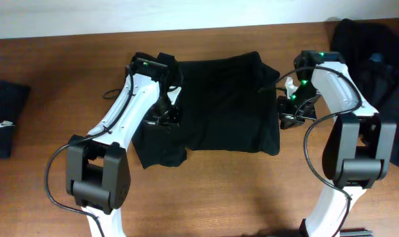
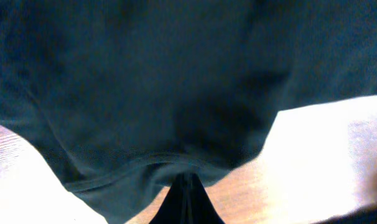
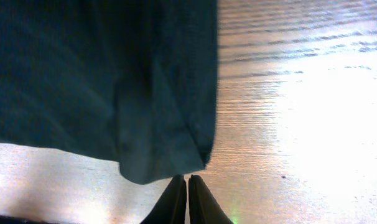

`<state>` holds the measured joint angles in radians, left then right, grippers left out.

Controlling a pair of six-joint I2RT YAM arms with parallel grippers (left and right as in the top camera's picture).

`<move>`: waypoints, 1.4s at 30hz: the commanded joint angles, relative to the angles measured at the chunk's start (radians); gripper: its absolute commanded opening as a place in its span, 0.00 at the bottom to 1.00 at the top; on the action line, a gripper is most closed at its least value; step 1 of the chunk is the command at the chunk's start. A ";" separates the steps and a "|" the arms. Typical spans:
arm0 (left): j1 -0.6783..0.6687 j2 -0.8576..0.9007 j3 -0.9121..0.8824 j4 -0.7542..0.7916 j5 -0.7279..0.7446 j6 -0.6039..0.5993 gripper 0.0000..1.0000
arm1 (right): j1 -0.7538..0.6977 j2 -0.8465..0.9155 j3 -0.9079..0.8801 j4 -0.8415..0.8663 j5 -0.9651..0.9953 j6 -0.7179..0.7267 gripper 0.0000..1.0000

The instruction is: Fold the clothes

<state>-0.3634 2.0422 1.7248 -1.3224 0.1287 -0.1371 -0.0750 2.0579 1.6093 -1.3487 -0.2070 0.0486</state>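
**Fig. Two-arm fold, grasp stage.** A black T-shirt lies spread at the middle of the counter, between the two arms. The left tool sits at the shirt's left margin, clenched. In the left wrist view its closed tips hover above the hem, with no fabric pinched. The right tool sits at the right margin with its jaws together. In the right wrist view the shirt's corner ends just above the tips, and whether any cloth is caught there cannot be told.

*Judged step:* securing both side edges before carrying them over. Good practice here:
- Confirm that each pinch has real cloth in it.
- Raise both edges evenly, just clear of the counter.
- Keep the fabric taut between the tools so the crease runs straight.
- Lay the fold flat before letting go.

The shirt's lower left portion reaches nearer the arm bases than the rest and looks rumpled, so it may need smoothing.

*Edges and room:* a heap of dark clothes fills the far right corner, near the right arm. A folded black garment with a white logo lies at the left edge, well apart from the shirt. Bare wood shows between the shirt and the arm bases, and also beyond the shirt. Movement to the right looks tightest.
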 commanded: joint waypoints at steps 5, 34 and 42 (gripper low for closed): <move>0.003 0.000 -0.043 0.013 -0.044 -0.030 0.02 | 0.003 -0.021 -0.117 0.089 -0.117 -0.069 0.08; 0.003 0.000 -0.043 0.011 -0.043 -0.029 0.02 | 0.077 -0.021 -0.209 0.247 -0.227 -0.177 0.43; 0.003 0.000 -0.043 0.009 -0.043 -0.029 0.02 | 0.076 -0.021 -0.207 0.254 -0.232 -0.223 0.53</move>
<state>-0.3634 2.0422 1.6882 -1.3113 0.0959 -0.1543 -0.0036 2.0579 1.4040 -1.0946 -0.4324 -0.1364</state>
